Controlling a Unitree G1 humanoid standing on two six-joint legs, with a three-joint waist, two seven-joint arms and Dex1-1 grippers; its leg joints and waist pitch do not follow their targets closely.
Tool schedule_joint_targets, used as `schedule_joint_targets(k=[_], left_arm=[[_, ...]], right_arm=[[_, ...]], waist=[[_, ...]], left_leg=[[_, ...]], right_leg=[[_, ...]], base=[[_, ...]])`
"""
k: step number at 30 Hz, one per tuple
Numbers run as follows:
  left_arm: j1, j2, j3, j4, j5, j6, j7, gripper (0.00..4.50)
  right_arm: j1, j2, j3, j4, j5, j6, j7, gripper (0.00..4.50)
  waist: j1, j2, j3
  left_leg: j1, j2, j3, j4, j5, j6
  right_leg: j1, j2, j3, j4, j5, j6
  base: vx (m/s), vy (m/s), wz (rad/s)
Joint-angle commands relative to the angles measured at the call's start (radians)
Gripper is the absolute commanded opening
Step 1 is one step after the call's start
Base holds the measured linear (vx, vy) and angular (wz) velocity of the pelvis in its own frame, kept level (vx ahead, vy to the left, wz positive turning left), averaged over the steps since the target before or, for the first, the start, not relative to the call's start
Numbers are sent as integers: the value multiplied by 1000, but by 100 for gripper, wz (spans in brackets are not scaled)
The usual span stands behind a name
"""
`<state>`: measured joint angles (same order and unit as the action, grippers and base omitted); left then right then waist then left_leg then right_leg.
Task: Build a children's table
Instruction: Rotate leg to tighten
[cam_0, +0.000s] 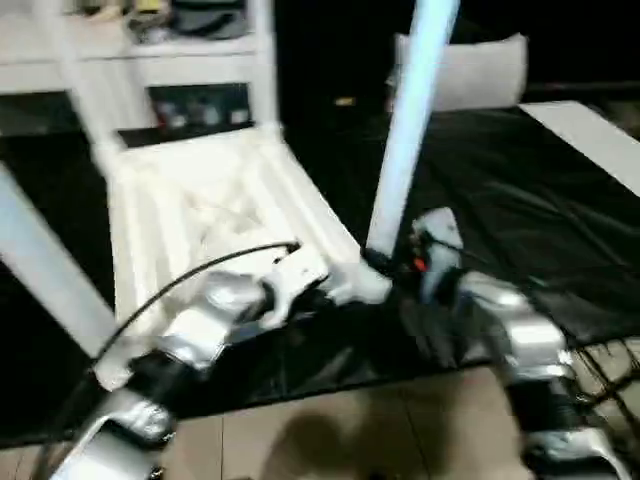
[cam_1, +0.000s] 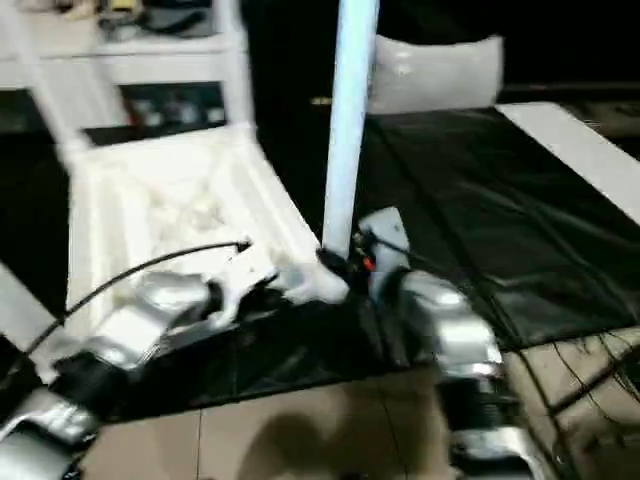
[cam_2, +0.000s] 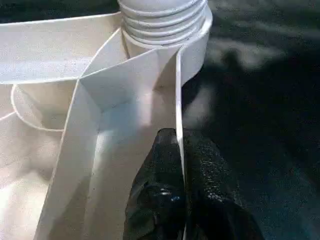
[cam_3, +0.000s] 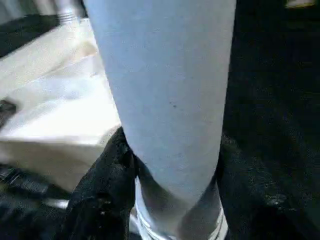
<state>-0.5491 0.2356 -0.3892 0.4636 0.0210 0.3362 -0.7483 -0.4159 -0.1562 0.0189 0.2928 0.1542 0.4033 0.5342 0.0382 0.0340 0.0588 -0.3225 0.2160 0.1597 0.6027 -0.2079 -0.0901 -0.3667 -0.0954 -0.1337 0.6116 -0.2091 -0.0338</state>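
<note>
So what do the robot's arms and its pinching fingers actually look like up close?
Both forearms are shiny silver, rounded casings with dark joints. A thin black cable arcs over the left forearm; the right forearm has a small red mark near the wrist. Each gripper has two black, rough-textured fingers, like the right gripper's.

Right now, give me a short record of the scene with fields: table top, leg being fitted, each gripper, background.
table top: upside down, ribbed underside up, on black sheet
leg being fitted: upright leg at near corner socket, threads still showing
left gripper: jaws shut on table top's edge rib
right gripper: jaws around the leg's base
background: white cabinet, white cushion
</note>
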Motion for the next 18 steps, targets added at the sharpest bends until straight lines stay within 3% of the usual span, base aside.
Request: schedule_joint_targets(k=[1, 2, 3, 4, 5, 6, 7, 8, 9, 10, 11, 12, 13, 14, 15, 16, 17, 18], left_arm=[[-28, -64, 25, 7, -13, -23, 89, 0], [-31, -67, 13, 16, 3, -33, 94, 0], [-33, -70, 7, 23, 16, -39, 98, 0], [-34, -69, 0, 27, 23, -43, 92, 0], [-32, -66, -4, 27, 25, -47, 81, 0], [-30, -60, -7, 29, 28, -57, 62, 0], [-30, -55, -9, 32, 31, -66, 48, 0], [-27, -41, -16, 32, 36, -90, 22, 0], [-24, -33, -19, 30, 36, -99, 9, 0], [-21, -22, -22, 28, 37, -107, -5, 0], [-20, -14, -23, 30, 37, -115, -15, 0], [-20, -14, -23, 30, 37, -115, -15, 0], [-1, 28, -35, 11, 30, -181, -96, 0], [10, 53, -45, -1, 26, -227, -145, 0], [19, 76, -54, -14, 24, -243, -185, 0], [22, 91, -62, -17, 26, -260, -207, 0], [24, 102, -67, -18, 29, -272, -224, 0], [26, 111, -71, -17, 31, -282, -236, 0]], right_arm=[[12, 36, 59, 35, -7, -9, -15, 251], [13, 48, 50, 34, 6, -23, -19, 251], [15, 59, 43, 29, 10, -28, -28, 264], [18, 63, 37, 18, 23, -30, -15, 272], [23, 60, 33, 6, 36, -34, 5, 282], [32, 49, 32, -13, 37, -41, 32, 292], [38, 39, 31, -27, 37, -47, 53, 292], [46, 14, 29, -34, 36, -63, 77, 308], [50, -1, 26, -35, 38, -74, 96, 308], [55, -23, 22, -35, 44, -87, 126, 318], [58, -41, 20, -33, 51, -100, 150, 328], [58, -41, 20, -33, 51, -100, 150, 335], [64, -109, 3, -25, 71, -141, 240, 342], [68, -150, 0, -21, 75, -165, 293, 342], [71, -184, -2, -22, 81, -178, 344, 370], [72, -205, 0, -21, 80, -189, 375, 370], [73, -219, 1, -20, 79, -198, 397, 378], [73, -230, 2, -19, 78, -206, 415, 378]], waist=[[12, -34, -30], [25, -66, -27], [30, -54, -34], [30, -50, -38], [46, -25, -58], [46, -18, -63], [48, -17, -63], [48, -14, -65], [45, -16, -62], [45, -18, -59], [45, -15, -60], [45, -15, -61], [47, -14, -63], [50, -18, -68], [54, -18, -70], [58, -20, -70], [60, -21, -75], [63, -20, -81]], left_leg=[[33, 35, -13, -138, -746, -14], [90, -69, 19, 42, -408, -8], [86, -61, 11, 54, -302, 14], [-14, -45, -15, -1, -196, 35], [-37, -19, -28, -62, -164, 26], [-33, -8, -31, -78, -173, 22], [-25, -7, -26, -80, -181, 26], [-18, -4, -21, -83, -182, 31], [-24, -4, -20, -87, -190, 37], [-25, -6, -18, -87, -231, 42], [-18, -7, -14, -85, -256, 45], [-22, -5, -13, -86, -242, 50], [-25, -5, -14, -86, -231, 52], [-30, -2, -15, -84, -205, 60], [-29, -1, -13, -83, -194, 67], [-26, 0, -9, -81, -174, 80], [-35, -1, -9, -79, -131, 87], [-36, 1, -7, -73, -79, 97]], right_leg=[[2, -27, 79, -42, -411, -14], [-89, -73, 48, -207, -981, 109], [-83, -113, 81, -213, -1061, 98], [18, -123, 62, -170, -988, 107], [34, -88, 57, -140, -745, 83], [29, -66, 59, -119, -538, 31], [24, -58, 63, -118, -475, 7], [20, -53, 70, -106, -378, -53], [23, -50, 69, -106, -371, -66], [26, -50, 68, -108, -419, -65], [19, -53, 72, -114, -459, -65], [20, -55, 76, -113, -445, -72], [23, -56, 76, -112, -434, -74], [29, -58, 78, -106, -400, -76], [27, -58, 80, -104, -378, -81], [24, -58, 84, -99, -341, -98], [32, -57, 82, -90, -292, -109], [29, -55, 83, -79, -209, -132]], base=[[0, 0, 0], [51, -62, 14], [71, -26, -21], [71, -26, -21], [102, 13, -32], [0, 0, 0], [0, 0, 0], [0, 0, 0], [0, 0, 0], [0, 0, 0], [0, 0, 0], [0, 0, 0], [0, 0, 0], [0, 0, 0], [0, 0, 0], [0, 0, 0], [0, 0, 0], [0, 0, 0]])
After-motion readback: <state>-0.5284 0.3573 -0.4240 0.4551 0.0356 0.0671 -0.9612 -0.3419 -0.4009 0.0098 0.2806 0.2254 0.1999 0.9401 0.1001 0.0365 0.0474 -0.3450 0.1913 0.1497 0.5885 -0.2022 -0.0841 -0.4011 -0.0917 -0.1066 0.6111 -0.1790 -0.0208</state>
